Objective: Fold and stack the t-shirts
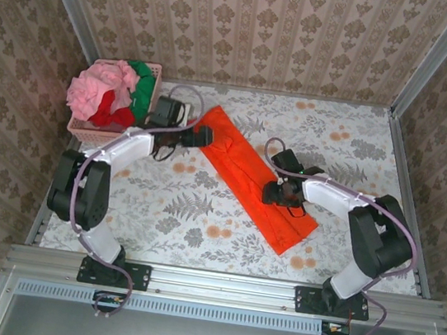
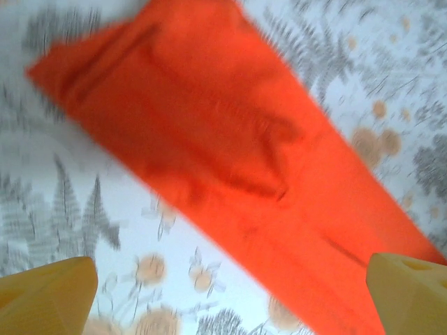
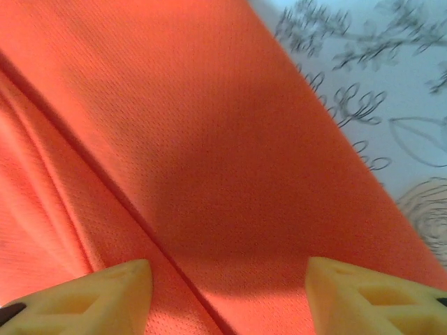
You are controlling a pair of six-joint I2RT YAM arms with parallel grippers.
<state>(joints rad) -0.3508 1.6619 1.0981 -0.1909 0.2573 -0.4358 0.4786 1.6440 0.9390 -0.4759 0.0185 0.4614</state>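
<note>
The orange t-shirt [image 1: 251, 176] lies folded into a long diagonal strip on the table, from upper left to lower right. My left gripper [image 1: 203, 137] hovers open at its upper-left end; the left wrist view shows the orange t-shirt [image 2: 237, 153] ahead of the wide-apart yellow fingertips [image 2: 49, 293]. My right gripper [image 1: 280, 194] is open low over the strip's lower half, and the orange t-shirt [image 3: 209, 139] with a fold ridge runs between its fingertips [image 3: 105, 296]. Pink [image 1: 100, 88], red [image 1: 113, 114] and green [image 1: 142, 81] t-shirts are bunched in the basket.
The pink lattice basket [image 1: 95, 134] stands at the table's far left, close to the left arm. The floral tablecloth [image 1: 192, 213] is bare in front of the strip. Patterned walls close in the back and both sides.
</note>
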